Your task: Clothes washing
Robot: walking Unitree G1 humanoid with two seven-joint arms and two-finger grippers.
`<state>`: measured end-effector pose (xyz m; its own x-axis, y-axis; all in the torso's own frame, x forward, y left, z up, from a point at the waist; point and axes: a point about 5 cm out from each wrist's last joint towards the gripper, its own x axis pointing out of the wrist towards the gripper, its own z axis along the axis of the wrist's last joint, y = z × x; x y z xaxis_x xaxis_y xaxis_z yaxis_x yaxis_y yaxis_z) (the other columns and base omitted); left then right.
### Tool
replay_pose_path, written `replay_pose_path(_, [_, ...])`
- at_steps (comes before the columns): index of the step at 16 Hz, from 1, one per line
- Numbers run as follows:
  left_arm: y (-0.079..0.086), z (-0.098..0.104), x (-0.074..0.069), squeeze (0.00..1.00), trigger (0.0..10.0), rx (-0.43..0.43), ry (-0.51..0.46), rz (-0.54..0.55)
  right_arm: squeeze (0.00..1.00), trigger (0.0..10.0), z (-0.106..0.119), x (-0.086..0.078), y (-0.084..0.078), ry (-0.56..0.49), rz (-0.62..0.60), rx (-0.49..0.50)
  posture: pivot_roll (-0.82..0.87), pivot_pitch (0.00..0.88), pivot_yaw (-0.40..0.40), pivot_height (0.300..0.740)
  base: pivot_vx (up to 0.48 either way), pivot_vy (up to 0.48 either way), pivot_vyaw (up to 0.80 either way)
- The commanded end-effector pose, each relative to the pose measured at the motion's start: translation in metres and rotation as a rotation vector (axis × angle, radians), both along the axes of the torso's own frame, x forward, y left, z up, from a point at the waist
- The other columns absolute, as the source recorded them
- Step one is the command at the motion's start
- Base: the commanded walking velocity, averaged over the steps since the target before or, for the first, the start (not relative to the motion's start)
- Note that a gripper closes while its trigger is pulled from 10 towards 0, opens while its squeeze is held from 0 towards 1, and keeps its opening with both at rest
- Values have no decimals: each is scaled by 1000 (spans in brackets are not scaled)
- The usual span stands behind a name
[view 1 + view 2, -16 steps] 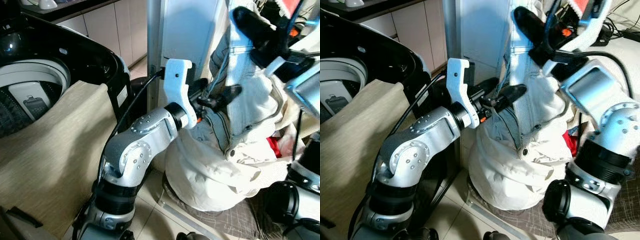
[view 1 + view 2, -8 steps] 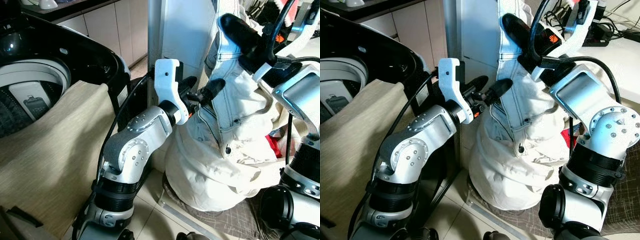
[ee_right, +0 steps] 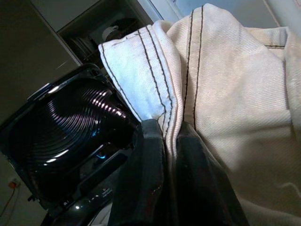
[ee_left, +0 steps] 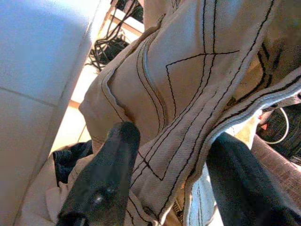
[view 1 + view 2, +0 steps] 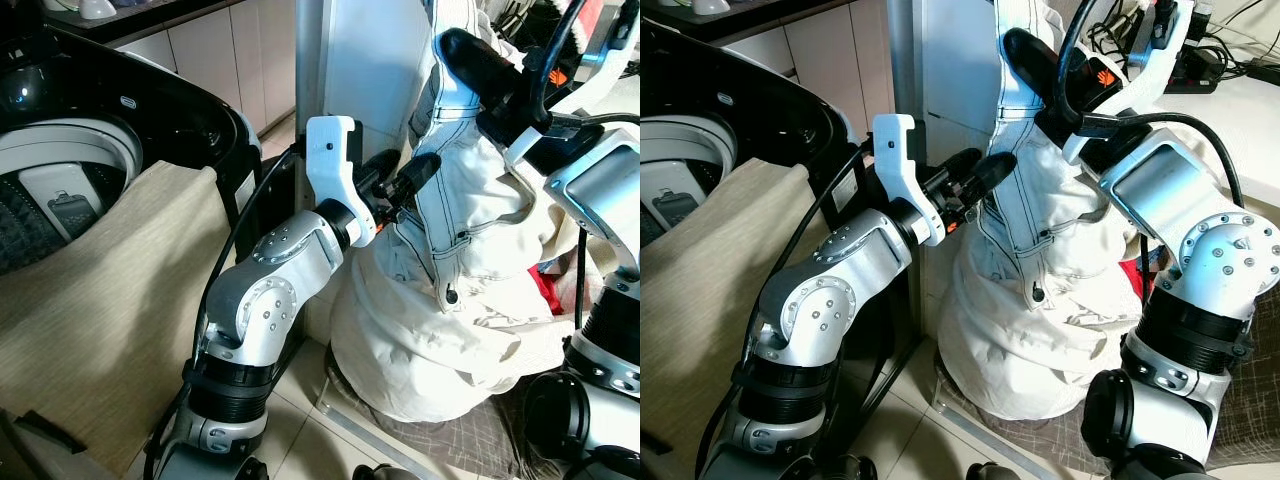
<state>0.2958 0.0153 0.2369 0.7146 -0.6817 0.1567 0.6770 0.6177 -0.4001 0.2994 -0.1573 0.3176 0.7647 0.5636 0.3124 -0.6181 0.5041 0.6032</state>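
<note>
Over the last sec the right hand (image 5: 1025, 55) has held the cream jacket (image 5: 470, 210) up out of the laundry bag (image 5: 420, 350); its fingers are pinched tight on a stitched hem, seen close in the right wrist view, w/ the washer's open black lid (image 3: 70, 141) behind. The left hand (image 5: 410, 178) has moved a bit to the left and now sits at the jacket's left edge, fingers spread w/ a seamed fold of cloth (image 4: 188, 117) lying between them but not clamped, so it's open, not yet gripping. The jacket now hangs about as high as before but straighter, its lower part still bunched in the bag on the floor, right of the washing machine (image 5: 60, 180) and its tan cover cloth (image 5: 110, 300). Meaning for the task, as I judge it: garment is mostly freed from the pile, only one hand bears it. Next likely needs the left hand to close on that fold, then both swing it left over the drum opening; risk is the tail dragging other clothes out.
</note>
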Motion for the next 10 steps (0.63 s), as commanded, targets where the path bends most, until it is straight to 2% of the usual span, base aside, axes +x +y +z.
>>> replay_pose_path(1, [-11, 12, -3, 0, 0, -51, -25, -27, 0, 0, 8, -7, 0, -55, 5, 10, -100, 36, -39, 740, 0, 0, 0])
replay_pose_path(10, [-7, 15, -2, 0, 0, -86, -36, -16, 0, 0, 9, -5, -3, -55, -4, -1, -99, 34, -40, 740, 0, 0, 0])
